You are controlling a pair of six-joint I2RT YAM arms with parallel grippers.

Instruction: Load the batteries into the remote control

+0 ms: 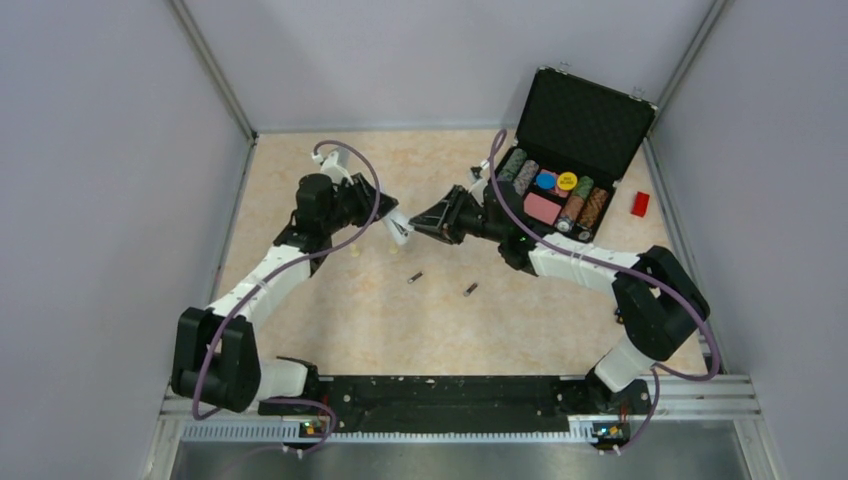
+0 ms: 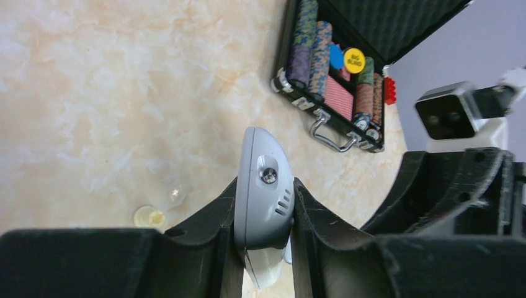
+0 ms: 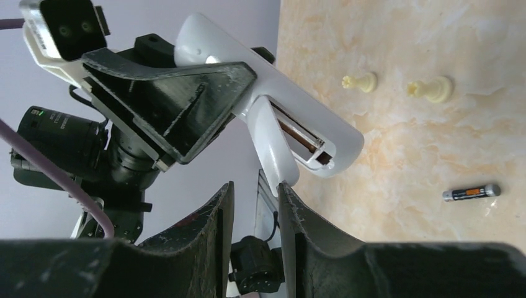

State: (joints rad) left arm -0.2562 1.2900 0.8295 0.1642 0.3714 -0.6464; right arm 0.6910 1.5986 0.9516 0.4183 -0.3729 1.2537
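The white remote control (image 2: 263, 186) is clamped between my left gripper's (image 2: 263, 208) fingers and held above the table, as the top view also shows (image 1: 398, 228). In the right wrist view its battery bay (image 3: 301, 141) is open and empty, and a white cover piece (image 3: 271, 149) sticks out from it. My right gripper (image 3: 255, 186) is open by a narrow gap with nothing between its fingers; the cover's end touches the tip of one finger (image 3: 291, 205). Two batteries (image 1: 415, 278) (image 1: 470, 290) lie on the table below the grippers. One battery (image 3: 471, 192) shows in the right wrist view.
An open black case of poker chips (image 1: 565, 185) stands at the back right, with a red block (image 1: 640, 203) beside it. Two cream-coloured chess pieces stand on the table. Grey walls enclose the table on three sides.
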